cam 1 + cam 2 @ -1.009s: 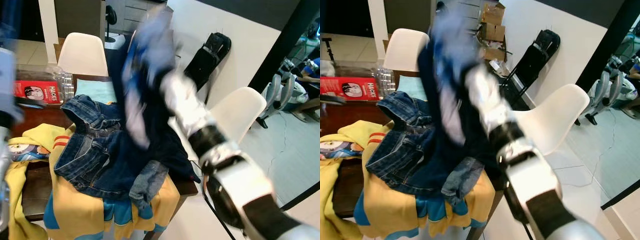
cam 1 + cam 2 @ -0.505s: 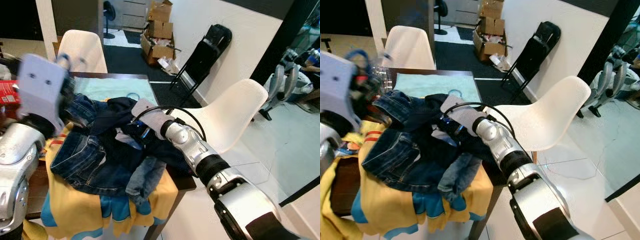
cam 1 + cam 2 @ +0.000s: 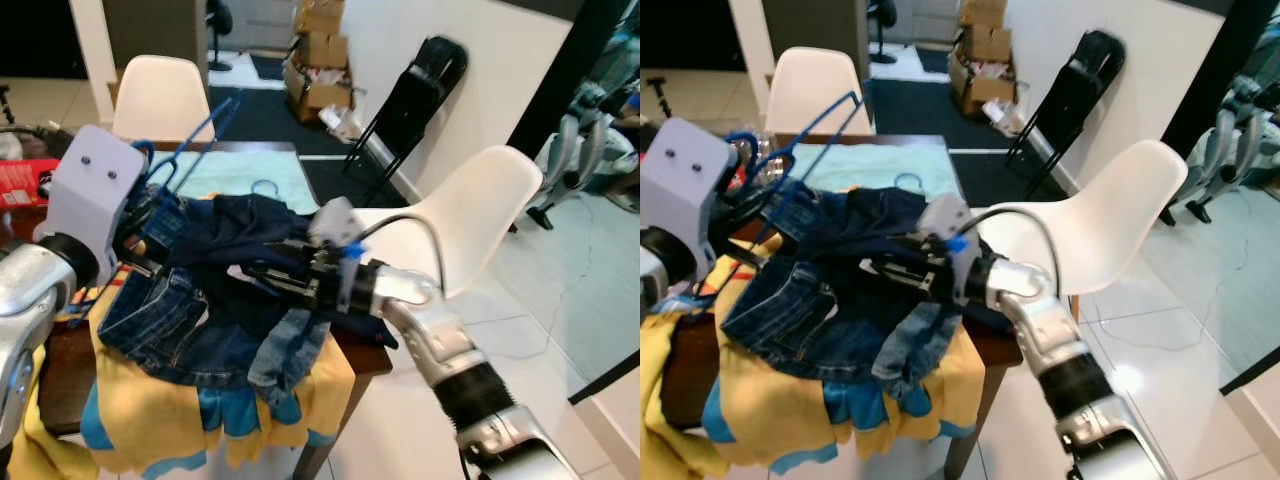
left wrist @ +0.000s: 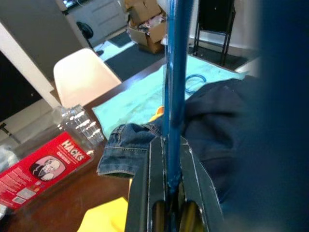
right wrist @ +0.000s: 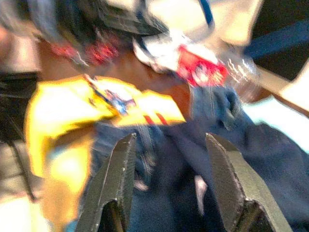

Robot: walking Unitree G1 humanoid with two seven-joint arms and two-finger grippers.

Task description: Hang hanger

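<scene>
My left gripper clamps the blue hanger, which slants up and away over the jeans. My right gripper is spread empty; its view is blurred.

Head stereo pair is aimed forward and down from standing height at a dark wooden table heaped with clothing; the right eye is offset slightly, so the white chair at right is shared by both. Left wrist view is taken close, along the fingers, toward the table's far end; a clear plastic jar with a red label at lower left and the jeans are shared with the head views. Right wrist view, blurred, is pointed low across the clothes pile.
</scene>
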